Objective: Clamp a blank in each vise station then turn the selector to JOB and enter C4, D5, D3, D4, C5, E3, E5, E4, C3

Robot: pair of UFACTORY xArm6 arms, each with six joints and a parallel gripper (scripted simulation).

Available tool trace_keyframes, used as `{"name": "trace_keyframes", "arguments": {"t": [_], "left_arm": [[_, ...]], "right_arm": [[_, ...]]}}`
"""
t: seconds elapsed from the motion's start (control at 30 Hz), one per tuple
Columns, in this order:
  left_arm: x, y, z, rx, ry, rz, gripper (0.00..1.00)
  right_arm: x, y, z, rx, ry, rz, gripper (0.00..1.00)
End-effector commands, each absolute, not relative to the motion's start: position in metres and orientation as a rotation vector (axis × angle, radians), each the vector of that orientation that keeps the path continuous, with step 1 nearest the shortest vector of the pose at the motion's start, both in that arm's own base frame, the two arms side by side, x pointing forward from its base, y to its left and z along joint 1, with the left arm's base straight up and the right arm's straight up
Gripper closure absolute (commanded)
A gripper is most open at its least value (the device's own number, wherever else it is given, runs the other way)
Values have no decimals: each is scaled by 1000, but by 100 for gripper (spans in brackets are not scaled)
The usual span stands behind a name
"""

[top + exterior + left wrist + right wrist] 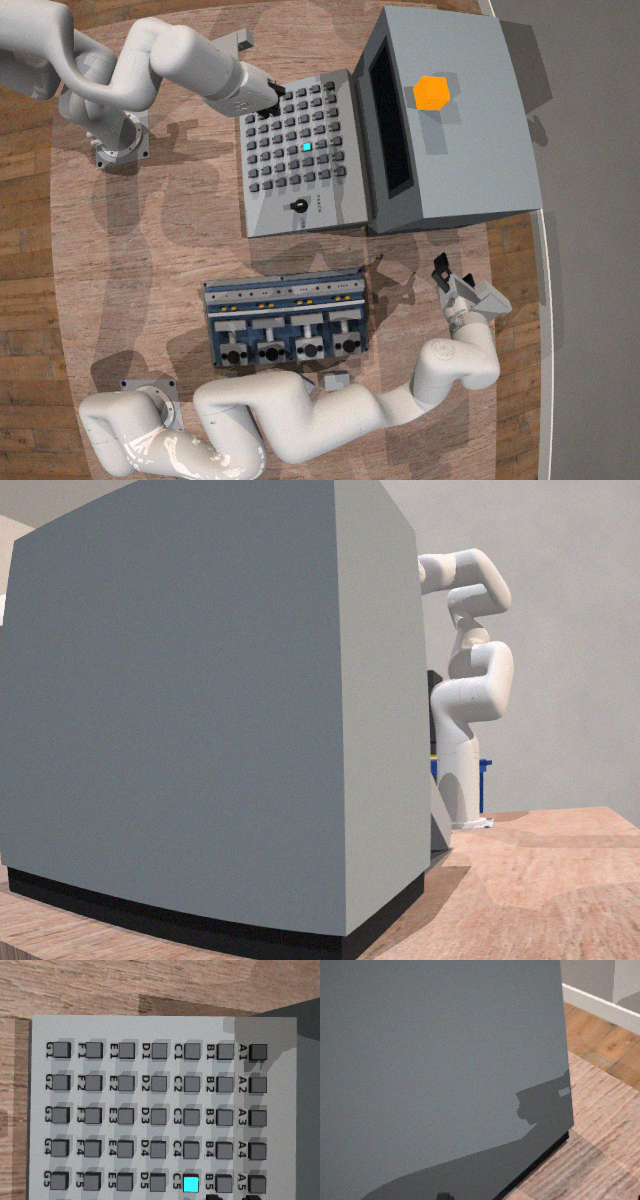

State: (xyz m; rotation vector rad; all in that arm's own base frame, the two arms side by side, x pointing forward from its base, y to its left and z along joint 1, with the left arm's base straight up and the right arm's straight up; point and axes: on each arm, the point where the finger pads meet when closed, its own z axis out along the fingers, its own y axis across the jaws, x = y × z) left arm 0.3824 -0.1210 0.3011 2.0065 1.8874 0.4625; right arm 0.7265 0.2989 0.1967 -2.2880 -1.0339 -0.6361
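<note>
My left gripper (273, 100) (233, 1198) is slightly open and empty, above the key panel (268, 219) (135, 1030). One key (307, 146) (190, 1184) glows cyan; its label reads C5. The other visible keys are dark. The selector (299, 206) sits between the TEACH and JOB labels; its pointing is hard to read. The amber lamp (432, 93) on the cabinet (475, 155) (180, 712) (445, 1060) is lit. The vise bank (284, 292) shows moving jaws and black round knobs, with no blank visible in any station. My right gripper (454, 267) (541, 1198) is open and empty beside the cabinet.
A grey block (336, 380) lies between the vise bank and the right arm (330, 418), which reaches across the table's near side. My left gripper stands near the panel's far corner. The cabinet hides most of the workspace in the exterior view.
</note>
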Motion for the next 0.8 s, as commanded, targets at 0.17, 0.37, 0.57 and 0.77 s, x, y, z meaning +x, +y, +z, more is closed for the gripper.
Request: {"name": "trace_keyframes", "arguments": {"t": [0.17, 0.37, 0.57, 0.77], "left_arm": [[383, -121, 303, 2003, 1884, 465, 0], [383, -121, 303, 2003, 1884, 465, 0], [383, -121, 303, 2003, 1884, 465, 0], [383, -121, 303, 2003, 1884, 465, 0]], "right_arm": [[699, 312, 216, -2358, -968, -531, 0], [662, 322, 234, -2450, -882, -405, 0], [624, 327, 249, -2544, -790, -295, 0], [578, 326, 263, -2654, -677, -187, 0]]}}
